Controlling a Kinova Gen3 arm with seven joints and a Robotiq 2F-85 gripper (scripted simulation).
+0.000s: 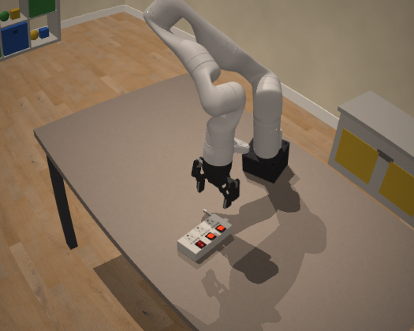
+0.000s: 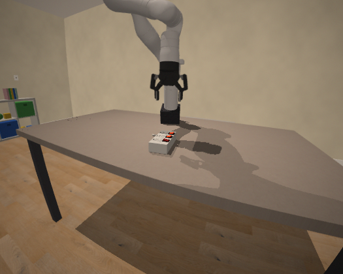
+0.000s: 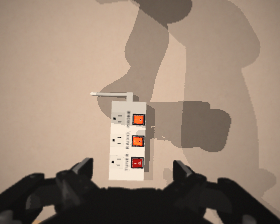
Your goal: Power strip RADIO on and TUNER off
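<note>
A white power strip (image 1: 203, 236) (image 2: 161, 142) (image 3: 126, 140) lies flat on the table, the right way up, with three red rocker switches in a row. In the wrist view the top switch (image 3: 138, 119) and the middle switch (image 3: 138, 141) glow bright orange-red, and the bottom switch (image 3: 137, 162) is darker red. The labels beside them are too small to read. A short cord stub (image 3: 110, 94) sticks out of the strip's far end. My gripper (image 1: 214, 192) (image 2: 168, 94) (image 3: 133, 168) is open and empty. It hangs well above the table, over the strip's end.
The arm's black base (image 1: 266, 161) stands on the table (image 1: 124, 135) behind the strip. The arm's shadow falls to the right of the strip. A grey cabinet (image 1: 380, 151) with yellow doors and a shelf unit (image 1: 21, 17) stand off the table.
</note>
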